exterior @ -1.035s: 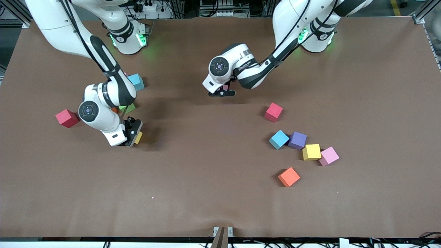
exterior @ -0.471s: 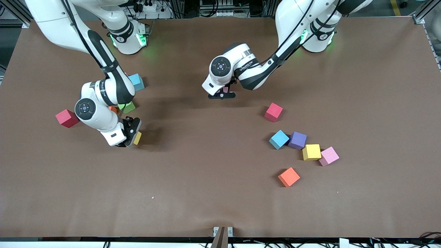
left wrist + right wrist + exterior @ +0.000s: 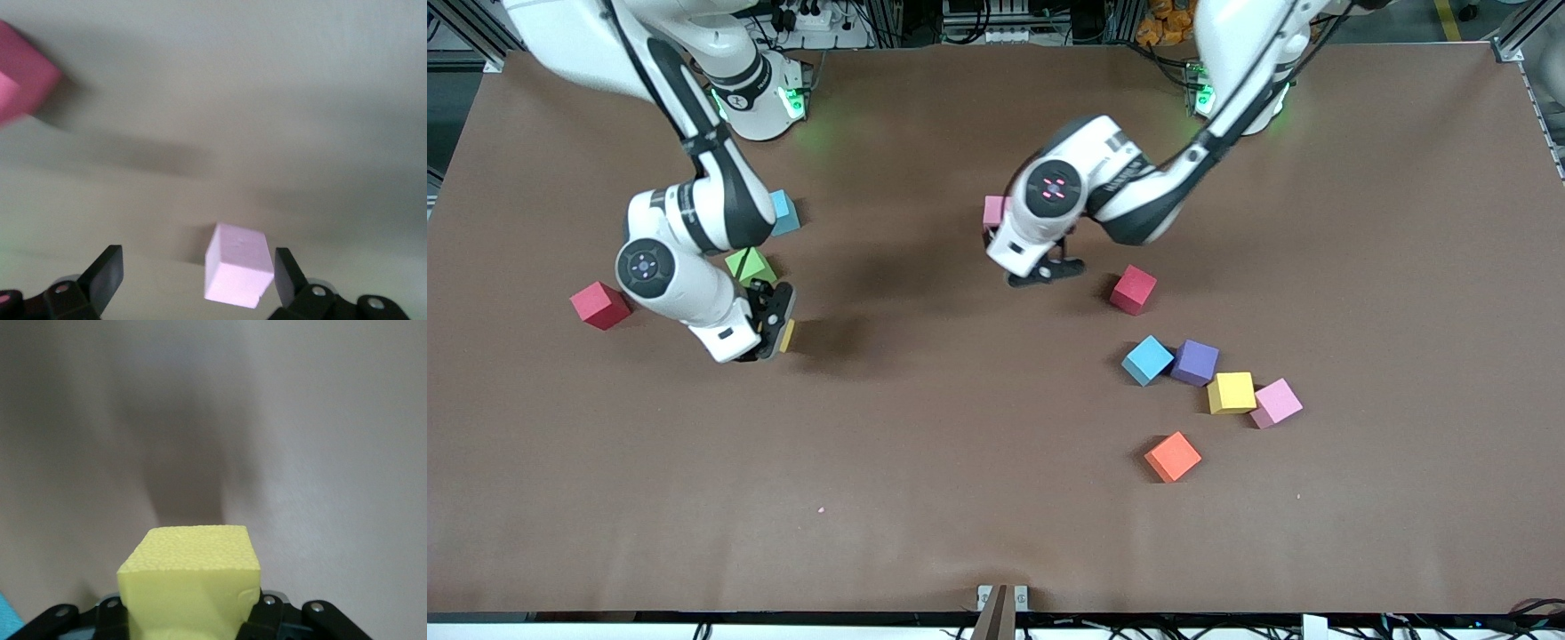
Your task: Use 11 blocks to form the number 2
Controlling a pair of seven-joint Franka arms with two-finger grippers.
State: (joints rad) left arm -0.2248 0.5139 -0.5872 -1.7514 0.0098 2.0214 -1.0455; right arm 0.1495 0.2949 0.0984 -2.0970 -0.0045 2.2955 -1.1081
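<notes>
While both arms reach out over the brown worktop [image 3: 996, 533], we see no digit formed yet: the blocks lie scattered singly and in loose groups.

Our left hand [image 3: 1045, 269] hangs over the middle of the worktop with its fingers spread wide and nothing between them. In the left wrist view the two dark fingertips [image 3: 107, 273] stand apart on either side of a pale pink block [image 3: 237, 273], which sits on the worktop without touching them. In the front view that pink block [image 3: 993, 212] peeks out beside the left arm's wrist.

Our right hand [image 3: 775, 322] is closed on a yellow block [image 3: 787, 336], toward the right arm's end of the worktop. The right wrist view shows this yellow cube [image 3: 190, 583] filling the space between the fingers.

Close to the right arm we find a green block [image 3: 749, 264] and a blue block [image 3: 783, 212], both partly hidden by the arm, and a red block [image 3: 600, 305] standing apart toward the worktop's edge.

Toward the left arm's end, a second red block [image 3: 1134, 289] sits just beside the left hand. Nearer the front camera lies a curved row: a second blue block [image 3: 1147, 360] touching a purple block [image 3: 1195, 362], then a second yellow block [image 3: 1232, 392] touching a second pink block [image 3: 1276, 403]. An orange block [image 3: 1172, 456] rests alone, nearest the front camera.
</notes>
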